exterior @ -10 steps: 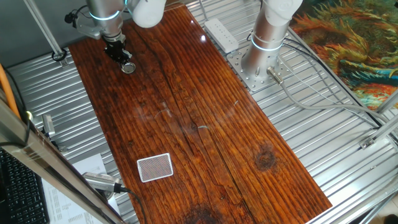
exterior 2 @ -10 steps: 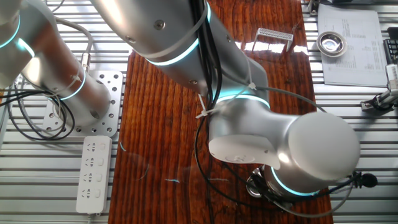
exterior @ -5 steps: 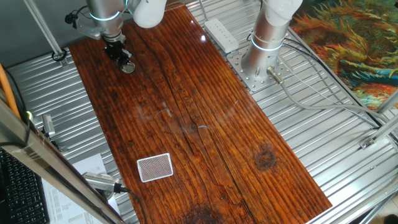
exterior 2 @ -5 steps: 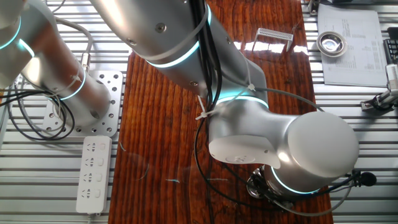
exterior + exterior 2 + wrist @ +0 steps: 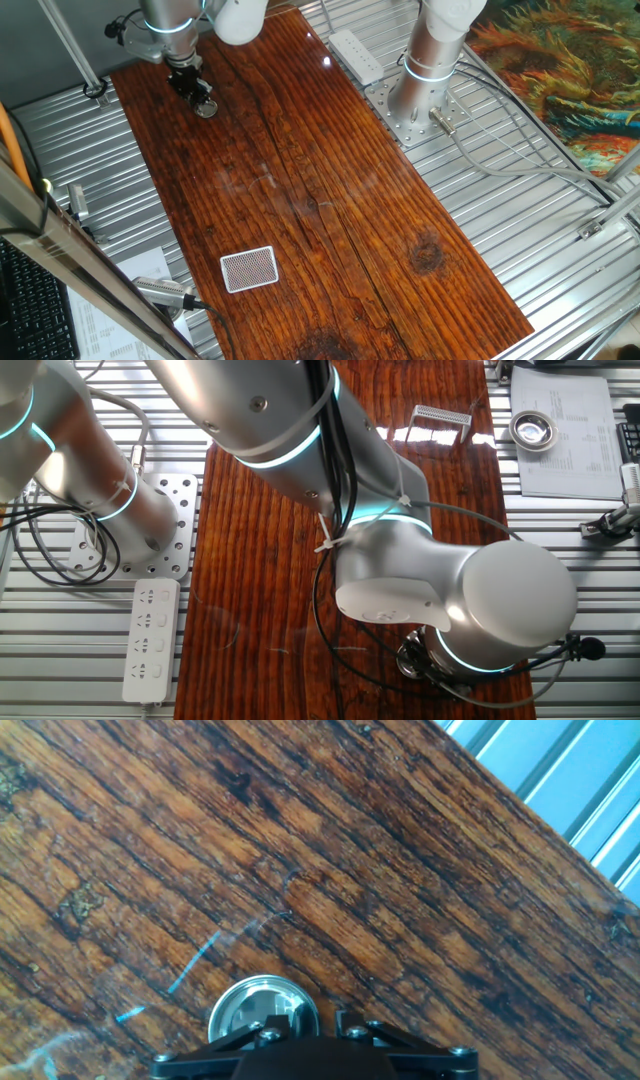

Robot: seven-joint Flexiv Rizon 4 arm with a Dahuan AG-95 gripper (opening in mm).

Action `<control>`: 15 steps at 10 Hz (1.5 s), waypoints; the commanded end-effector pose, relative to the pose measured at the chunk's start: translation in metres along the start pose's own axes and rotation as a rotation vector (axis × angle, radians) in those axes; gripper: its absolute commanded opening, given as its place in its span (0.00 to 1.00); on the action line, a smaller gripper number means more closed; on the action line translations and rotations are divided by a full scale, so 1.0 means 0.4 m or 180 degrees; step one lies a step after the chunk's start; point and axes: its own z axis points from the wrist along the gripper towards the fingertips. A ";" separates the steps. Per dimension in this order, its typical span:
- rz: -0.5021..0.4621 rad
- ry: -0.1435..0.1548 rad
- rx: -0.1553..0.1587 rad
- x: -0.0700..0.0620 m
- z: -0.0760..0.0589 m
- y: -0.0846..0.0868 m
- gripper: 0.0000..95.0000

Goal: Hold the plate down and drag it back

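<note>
The plate (image 5: 206, 109) is a small shiny silver disc at the far left end of the wooden table (image 5: 330, 200). My gripper (image 5: 199, 96) stands straight down over it, its dark fingers slightly apart with the tips on the disc's far side. In the hand view the plate (image 5: 255, 1005) shows at the bottom edge, partly covered by my gripper (image 5: 300, 1025) and its black body. In the other fixed view my arm (image 5: 450, 600) partly hides the plate.
A small white mesh rack lies near the table's front left. A power strip (image 5: 357, 55) and the arm's base (image 5: 420, 95) stand on the metal frame to the right. The table's far edge runs just beyond the plate.
The gripper and plate have held still.
</note>
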 end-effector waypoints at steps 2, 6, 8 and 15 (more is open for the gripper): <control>0.0013 -0.0006 -0.0014 0.000 -0.011 0.001 0.20; 0.0018 -0.0008 -0.0038 0.000 -0.052 -0.004 0.20; 0.0113 -0.0003 -0.0046 -0.024 -0.094 -0.016 0.20; 0.1133 -0.0007 -0.0311 -0.179 -0.245 0.015 0.00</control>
